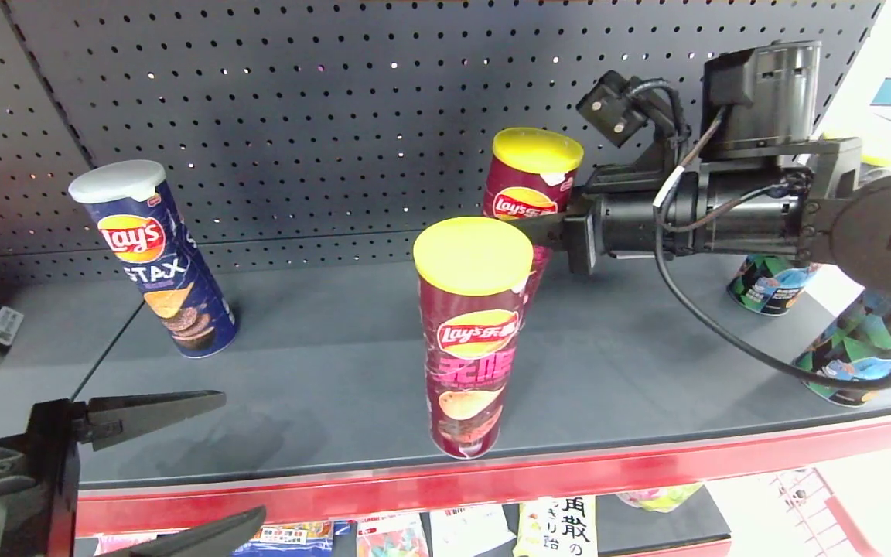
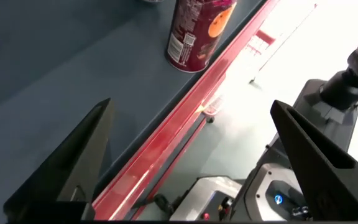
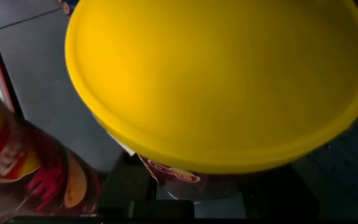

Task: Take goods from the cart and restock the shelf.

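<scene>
STEP: placing, by my judgement | right pincer [image 1: 547,229] clamps rear maroon can [image 1: 532,179], upright above shelf [image 1: 646,363] at 1 o'clock of front maroon can [image 1: 472,348] | left pincer [image 1: 240,456] wide, empty, 8 o'clock | NEXT: release, retreat without clipping front maroon can.

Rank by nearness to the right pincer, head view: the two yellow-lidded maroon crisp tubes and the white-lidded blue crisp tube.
1. Rear yellow-lidded maroon tube: gripped by the right pincer.
2. Front yellow-lidded maroon tube: centre, just before it.
3. White-lidded blue tube: far left.
</scene>
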Tool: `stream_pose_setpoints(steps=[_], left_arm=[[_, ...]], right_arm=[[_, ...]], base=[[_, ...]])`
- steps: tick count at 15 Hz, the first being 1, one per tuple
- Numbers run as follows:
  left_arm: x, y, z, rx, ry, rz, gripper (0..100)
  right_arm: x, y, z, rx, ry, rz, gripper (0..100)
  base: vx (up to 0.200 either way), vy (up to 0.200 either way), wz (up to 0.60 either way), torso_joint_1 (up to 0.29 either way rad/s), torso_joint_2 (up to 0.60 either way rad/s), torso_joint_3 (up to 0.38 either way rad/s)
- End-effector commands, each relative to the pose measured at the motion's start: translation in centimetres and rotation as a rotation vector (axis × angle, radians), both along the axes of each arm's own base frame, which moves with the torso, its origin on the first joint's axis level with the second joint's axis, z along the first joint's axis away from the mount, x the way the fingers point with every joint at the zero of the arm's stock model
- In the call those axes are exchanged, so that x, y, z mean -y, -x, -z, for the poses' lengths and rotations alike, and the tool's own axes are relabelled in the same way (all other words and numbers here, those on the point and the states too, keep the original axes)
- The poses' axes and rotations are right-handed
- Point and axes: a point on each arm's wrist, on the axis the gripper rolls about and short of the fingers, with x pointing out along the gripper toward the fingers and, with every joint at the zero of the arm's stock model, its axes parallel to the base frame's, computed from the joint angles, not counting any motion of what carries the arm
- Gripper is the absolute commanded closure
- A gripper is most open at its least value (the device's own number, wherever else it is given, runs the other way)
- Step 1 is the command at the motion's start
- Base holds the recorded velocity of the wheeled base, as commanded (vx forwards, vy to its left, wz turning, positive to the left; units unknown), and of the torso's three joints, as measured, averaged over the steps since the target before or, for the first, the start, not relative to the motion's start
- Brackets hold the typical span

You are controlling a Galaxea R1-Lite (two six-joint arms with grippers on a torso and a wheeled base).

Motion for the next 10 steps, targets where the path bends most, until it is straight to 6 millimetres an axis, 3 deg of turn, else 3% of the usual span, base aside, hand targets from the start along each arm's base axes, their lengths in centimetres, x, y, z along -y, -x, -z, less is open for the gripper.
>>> stream_pose_setpoints(steps=[1, 10], left_arm=[[-0.39, 0.71, -0.23, 0.022, 0.019, -0.006, 0], [-0.49, 0.92, -0.3, 0.03, 0.023, -0.006, 0]], right_arm=[[-0.79, -1.17, 0.95, -0.016, 0.012, -0.003, 100], [-1.56, -1.59, 1.67, -0.032, 0.026, -0.017, 100]], base=[[0.0, 0.0, 0.0, 0.0, 0.0, 0.0], [0.0, 0.0, 0.0, 0.0, 0.0, 0.0]])
